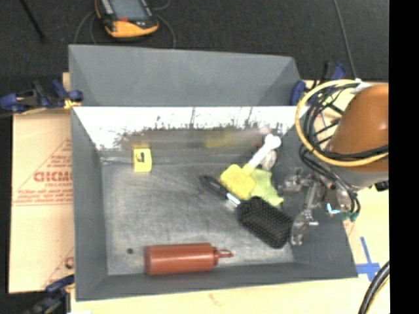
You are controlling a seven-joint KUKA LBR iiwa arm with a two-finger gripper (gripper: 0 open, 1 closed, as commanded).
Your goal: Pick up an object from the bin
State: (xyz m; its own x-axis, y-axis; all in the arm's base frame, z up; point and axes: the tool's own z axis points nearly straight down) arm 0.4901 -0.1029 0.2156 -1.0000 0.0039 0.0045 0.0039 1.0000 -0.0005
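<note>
My gripper (298,205) hangs over the bin's right side, by its right wall, and stands open with nothing between its fingers. Just to its left lies a black hairbrush (265,222) with its bristles up, its near end close to the lower finger. Above the brush lie a pale green cloth (267,186) and a yellow sponge brush (238,182) with a white handle pointing toward the back right corner. A dark handle (213,186) sticks out to the left from under the yellow brush.
A red-brown squeeze bottle (183,258) lies on its side along the front wall. A small yellow block (141,160) sits at the back left. The arm, with an orange dome and cables, comes in over the right rim.
</note>
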